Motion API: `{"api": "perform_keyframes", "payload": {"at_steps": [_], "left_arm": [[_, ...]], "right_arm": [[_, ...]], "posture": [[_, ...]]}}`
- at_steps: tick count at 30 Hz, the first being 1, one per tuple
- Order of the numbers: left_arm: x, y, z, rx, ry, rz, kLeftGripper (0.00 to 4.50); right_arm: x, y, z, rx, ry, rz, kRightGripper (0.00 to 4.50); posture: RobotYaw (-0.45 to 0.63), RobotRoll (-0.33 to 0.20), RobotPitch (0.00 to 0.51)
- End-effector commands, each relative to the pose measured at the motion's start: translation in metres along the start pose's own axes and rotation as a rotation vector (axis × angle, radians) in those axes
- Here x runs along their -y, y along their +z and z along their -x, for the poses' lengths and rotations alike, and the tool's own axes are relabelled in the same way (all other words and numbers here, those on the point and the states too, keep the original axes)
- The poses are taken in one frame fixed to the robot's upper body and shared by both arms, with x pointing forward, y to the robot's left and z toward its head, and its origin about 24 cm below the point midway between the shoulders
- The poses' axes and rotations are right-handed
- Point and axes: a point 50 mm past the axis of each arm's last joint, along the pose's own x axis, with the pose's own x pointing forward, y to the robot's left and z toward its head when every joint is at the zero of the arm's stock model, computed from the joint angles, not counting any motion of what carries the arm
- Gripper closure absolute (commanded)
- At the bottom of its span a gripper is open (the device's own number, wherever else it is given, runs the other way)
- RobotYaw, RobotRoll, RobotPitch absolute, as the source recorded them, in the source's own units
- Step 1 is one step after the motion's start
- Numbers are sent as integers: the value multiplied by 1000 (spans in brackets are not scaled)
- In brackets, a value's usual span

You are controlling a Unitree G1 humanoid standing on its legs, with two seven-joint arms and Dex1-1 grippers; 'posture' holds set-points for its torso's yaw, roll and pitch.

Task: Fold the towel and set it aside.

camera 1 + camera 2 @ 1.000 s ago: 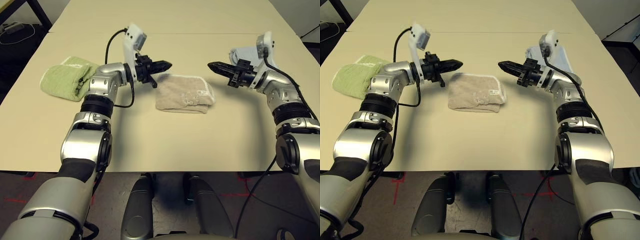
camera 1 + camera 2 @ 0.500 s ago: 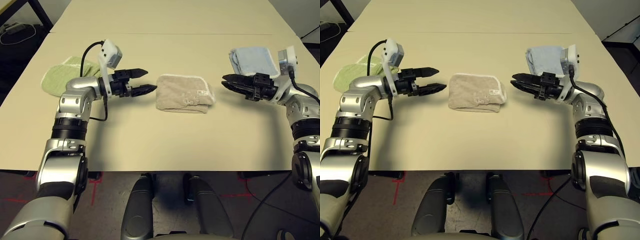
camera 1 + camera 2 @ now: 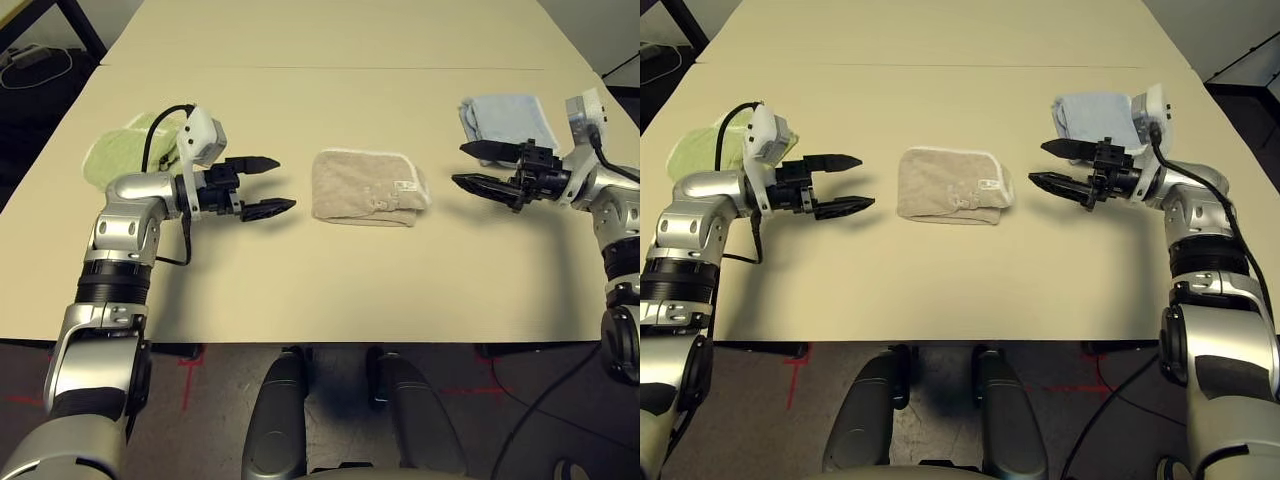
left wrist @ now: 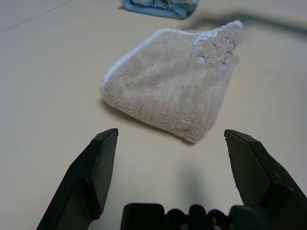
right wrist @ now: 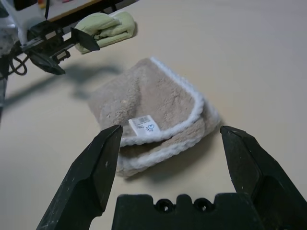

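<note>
Beige terry-cloth towel with white stitched edging [image 3: 368, 188] lies folded mid-worktop [image 3: 330, 280], between both grippers. Soft, light, limp: pinch stacked white-edged layers so you lift all together. Left gripper [image 3: 262, 186], right gripper [image 3: 478, 166]: spread, empty.

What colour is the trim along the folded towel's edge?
White, against the beige towel; clearest in the right wrist view.

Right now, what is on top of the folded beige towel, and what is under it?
On the beige towel lie only its own white tag and small embroidered logo; neither gripper touches it. It lies on the table; anything between its folded layers is covered.
</note>
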Motion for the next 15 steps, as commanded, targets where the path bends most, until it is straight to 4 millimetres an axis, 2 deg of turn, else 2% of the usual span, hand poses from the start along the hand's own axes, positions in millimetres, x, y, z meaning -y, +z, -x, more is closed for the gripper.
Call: {"api": "perform_keyframes", "payload": {"at_steps": [1, 9, 15], "left_arm": [[5, 1, 3, 14, -19, -11, 0], [10, 4, -1, 47, -73, -39, 0], [14, 5, 14, 52, -95, -29, 0]], "right_arm": [[-11, -3, -1, 6, -16, -89, 56], [-22, -18, -9, -81, -92, -223, 56], [-22, -17, -12, -87, -111, -246, 56]], "posture": [[129, 0, 190], [130, 0, 192], [135, 0, 196]]}}
